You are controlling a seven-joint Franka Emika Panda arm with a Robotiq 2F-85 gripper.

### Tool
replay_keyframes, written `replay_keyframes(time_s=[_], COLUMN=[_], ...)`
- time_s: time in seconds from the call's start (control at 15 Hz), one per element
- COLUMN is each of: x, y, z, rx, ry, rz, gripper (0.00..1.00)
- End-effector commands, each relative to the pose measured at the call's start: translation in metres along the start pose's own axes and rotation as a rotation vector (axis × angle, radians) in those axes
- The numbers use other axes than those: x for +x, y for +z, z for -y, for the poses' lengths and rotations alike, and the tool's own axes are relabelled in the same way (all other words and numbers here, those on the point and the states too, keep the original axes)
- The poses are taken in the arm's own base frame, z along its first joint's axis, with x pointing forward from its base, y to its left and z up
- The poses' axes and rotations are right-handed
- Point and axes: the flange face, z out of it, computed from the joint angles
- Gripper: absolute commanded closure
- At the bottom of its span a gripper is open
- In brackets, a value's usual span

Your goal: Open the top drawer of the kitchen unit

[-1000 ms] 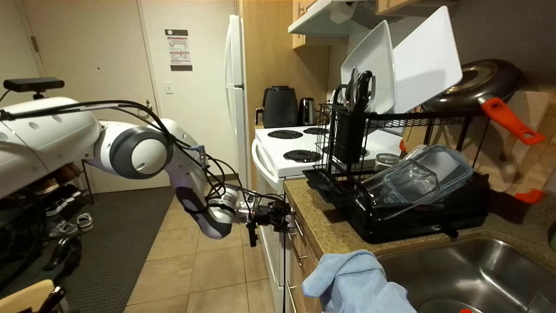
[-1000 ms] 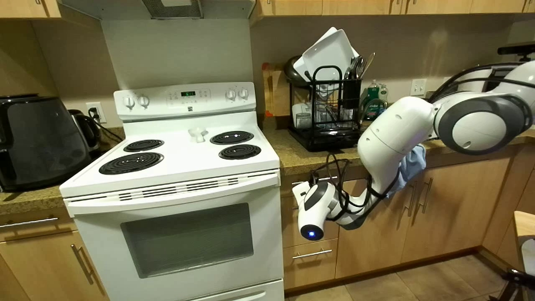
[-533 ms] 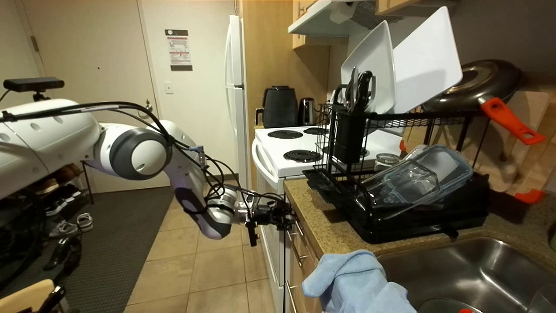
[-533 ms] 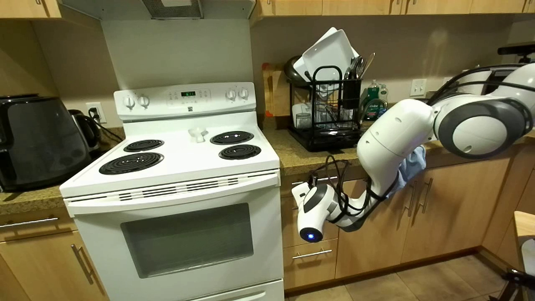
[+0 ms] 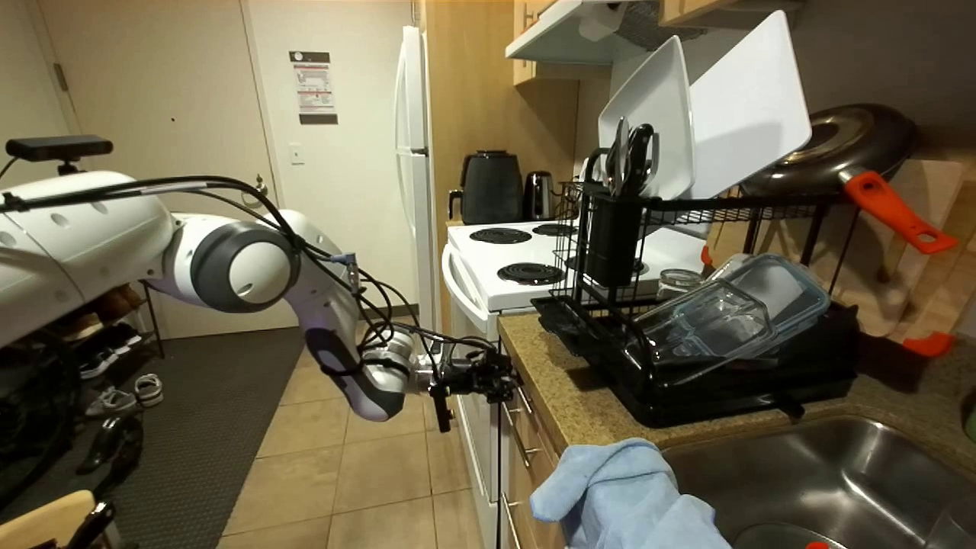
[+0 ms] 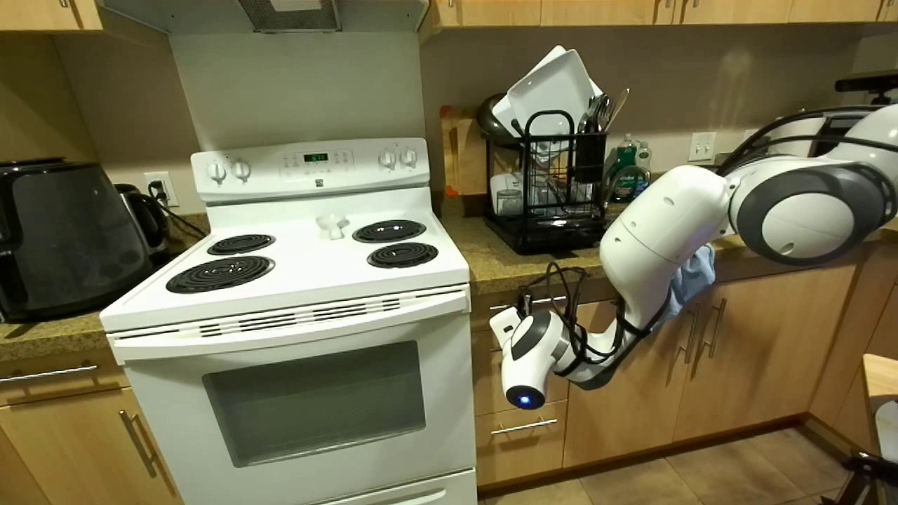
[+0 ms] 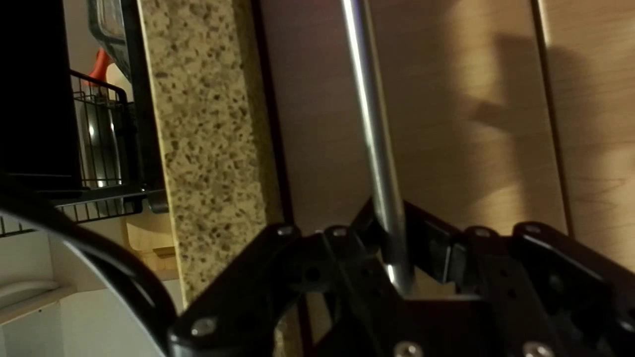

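My gripper (image 7: pixel 389 223) is shut around the silver bar handle (image 7: pixel 369 99) of the top drawer (image 7: pixel 456 124), as the wrist view shows. Its black fingertips come together behind the bar, leaving the bar enclosed between them. The pale wooden drawer front sits closed, directly beneath the speckled counter edge. In an exterior view the gripper (image 5: pixel 497 377) reaches the kitchen unit (image 5: pixel 540 457) just beside the stove. Another exterior view has the robot's own wrist hiding the fingers, while part of the top drawer's handle (image 6: pixel 548 301) shows above it. The drawer's inside is hidden.
The white stove (image 6: pixel 295 308) adjoins the drawers, its oven handle (image 6: pixel 295 330) jutting forward. A black dish rack (image 5: pixel 610 320) stands on the countertop (image 5: pixel 534 343) above. A blue towel (image 5: pixel 625 496) hangs over the counter edge by the sink (image 5: pixel 839 457). Lower drawer handles (image 6: pixel 525 426) also stick out.
The gripper's fingers have come together around the handle. The arm has shifted only very slightly, and the drawer has not visibly moved.
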Motion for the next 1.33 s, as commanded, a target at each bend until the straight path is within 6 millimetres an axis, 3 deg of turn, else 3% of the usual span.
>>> replay_keyframes(time_s=[0.0, 0.87, 1.27], x=[-0.009, -0.034, -0.044], y=[-0.012, -0.061, -0.066], z=[-0.009, -0.052, -0.064], rx=[0.080, 0.275, 0.320], ry=[-0.084, -0.192, -0.199], rz=[-0.085, -0.194, -0.218], gripper=[0.98, 0.98, 0.98])
